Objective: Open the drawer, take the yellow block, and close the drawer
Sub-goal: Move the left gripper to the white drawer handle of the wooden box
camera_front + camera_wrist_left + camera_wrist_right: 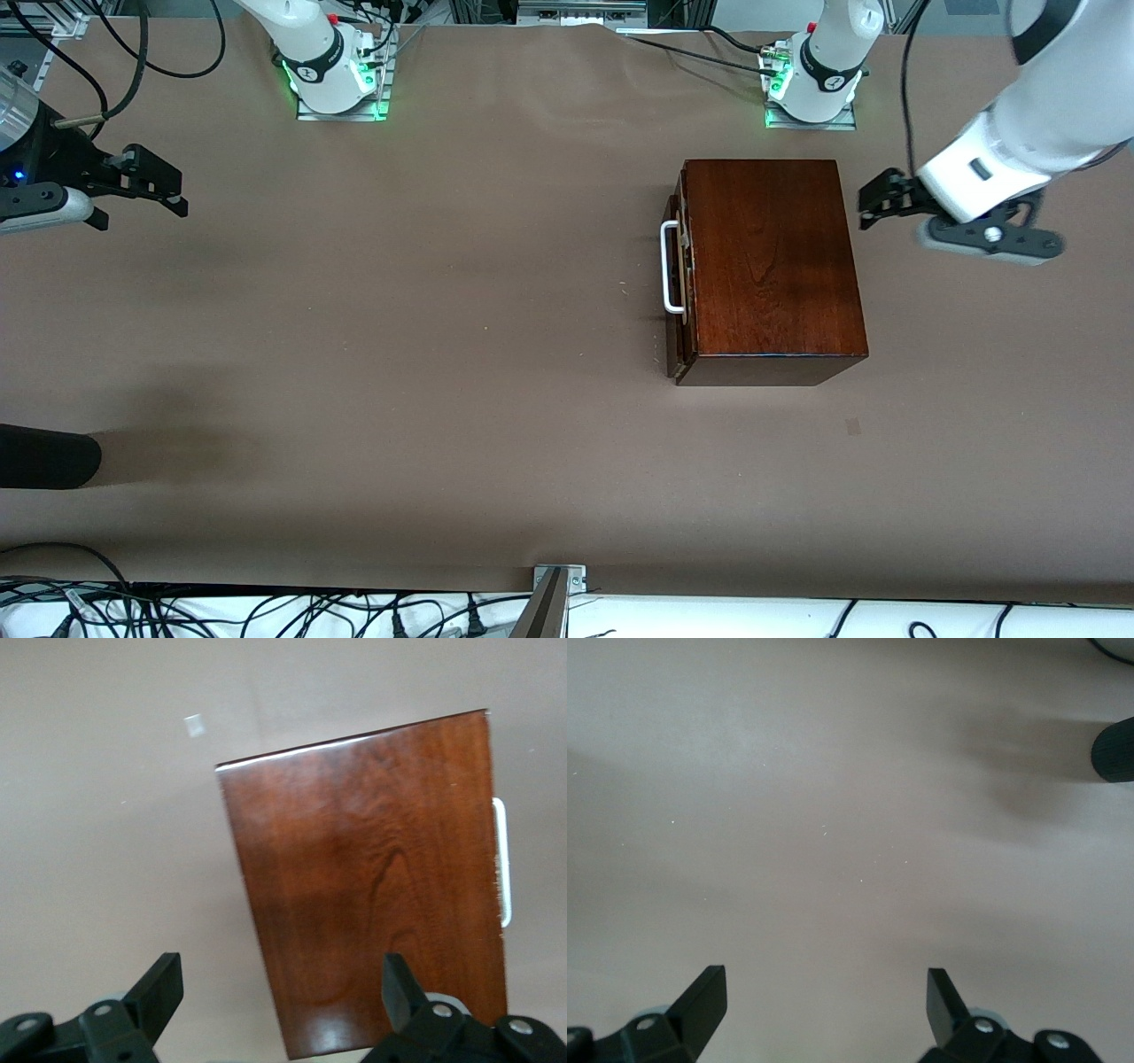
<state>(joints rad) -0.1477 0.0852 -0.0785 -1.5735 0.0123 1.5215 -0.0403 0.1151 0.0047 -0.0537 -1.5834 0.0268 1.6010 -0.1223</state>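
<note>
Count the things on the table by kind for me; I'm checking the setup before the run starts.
Wooden box with a shut drawer: 1
White handle: 1
Black roll at the table's edge: 1
Yellow blocks in sight: 0
Total: 3

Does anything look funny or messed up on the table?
Nothing stands out. The wooden box sits flat, its drawer shut or nearly so. The left gripper and right gripper hang open, holding nothing. No yellow block shows.
</note>
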